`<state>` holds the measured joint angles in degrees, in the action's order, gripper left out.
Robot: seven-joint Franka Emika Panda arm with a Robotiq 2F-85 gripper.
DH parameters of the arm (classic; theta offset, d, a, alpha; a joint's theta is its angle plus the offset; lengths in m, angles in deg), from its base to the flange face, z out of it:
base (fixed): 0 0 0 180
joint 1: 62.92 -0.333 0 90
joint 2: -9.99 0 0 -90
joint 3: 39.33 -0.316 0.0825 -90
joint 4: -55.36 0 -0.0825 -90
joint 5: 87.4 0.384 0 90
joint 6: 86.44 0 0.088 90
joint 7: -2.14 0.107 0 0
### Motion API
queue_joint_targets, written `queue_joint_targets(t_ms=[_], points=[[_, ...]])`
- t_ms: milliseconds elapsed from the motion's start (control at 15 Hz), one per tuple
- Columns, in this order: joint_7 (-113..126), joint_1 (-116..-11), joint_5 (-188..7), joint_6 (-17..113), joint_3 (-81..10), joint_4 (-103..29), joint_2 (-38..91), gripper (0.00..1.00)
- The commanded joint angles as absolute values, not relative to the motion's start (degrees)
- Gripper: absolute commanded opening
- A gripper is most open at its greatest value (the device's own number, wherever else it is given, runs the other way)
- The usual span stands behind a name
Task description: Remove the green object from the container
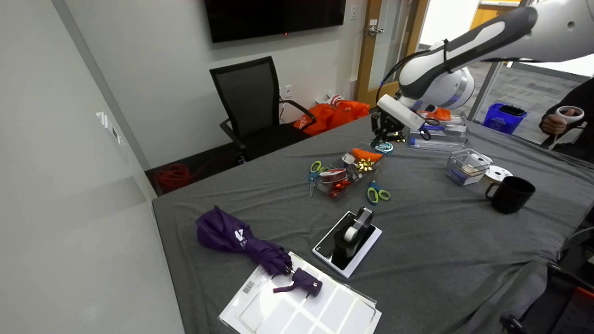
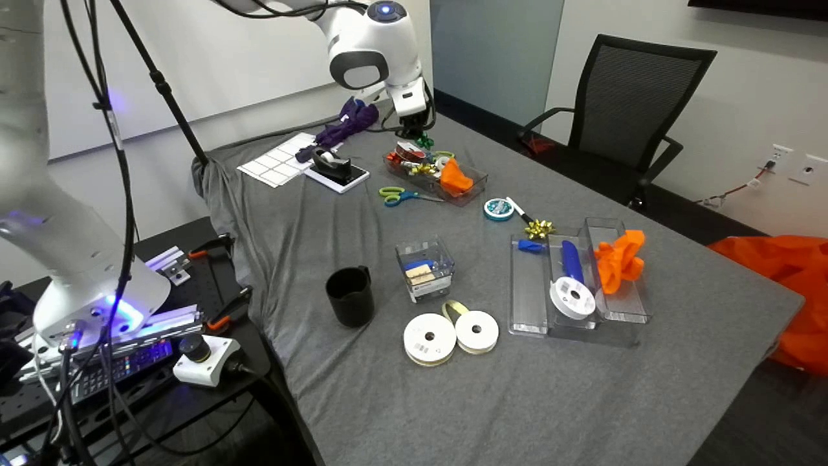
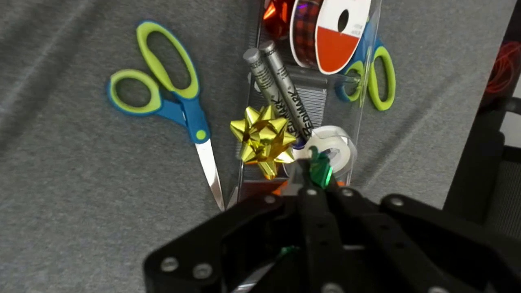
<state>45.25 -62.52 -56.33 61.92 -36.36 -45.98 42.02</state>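
The green object (image 3: 321, 169) is a shiny green foil bow, pinched between the fingertips of my gripper (image 3: 317, 181) in the wrist view. Part of it is hidden by the fingers. It also shows under the gripper (image 2: 413, 133) as a green patch (image 2: 425, 141) in an exterior view. The container (image 2: 477, 184) is a clear plastic tray holding a red ribbon spool, a red bow, a gold bow, silver markers, tape and orange cloth. In the wrist view its clear floor (image 3: 311, 99) shows beyond the fingertips. The gripper holds the green bow in the air above the tray.
Scissors (image 3: 191, 116) lie beside the tray, with another pair (image 3: 380, 79) at its opposite side. A tape dispenser (image 1: 355, 234), an umbrella (image 1: 246, 241), a black mug (image 2: 350, 298), a small clear box (image 2: 425, 268) and a larger clear organizer (image 2: 529, 291) stand on the table.
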Motion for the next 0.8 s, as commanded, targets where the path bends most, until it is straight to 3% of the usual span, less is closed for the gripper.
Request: queue_joint_targets(t_ms=[0, 333, 400, 533, 733], points=[[55.4, -65.6, -59.4, 66.2, -34.7, -39.8, 50.0, 0.0], [65.4, -66.0, -60.6, 69.5, -35.6, -33.8, 56.5, 0.0], [67.3, -66.2, -60.7, 70.1, -35.5, -33.1, 57.0, 0.27], [69.8, -66.2, -61.2, 69.9, -35.4, -32.3, 57.4, 0.32], [72.3, -66.1, -62.3, 68.9, -35.3, -32.0, 57.0, 0.55]])
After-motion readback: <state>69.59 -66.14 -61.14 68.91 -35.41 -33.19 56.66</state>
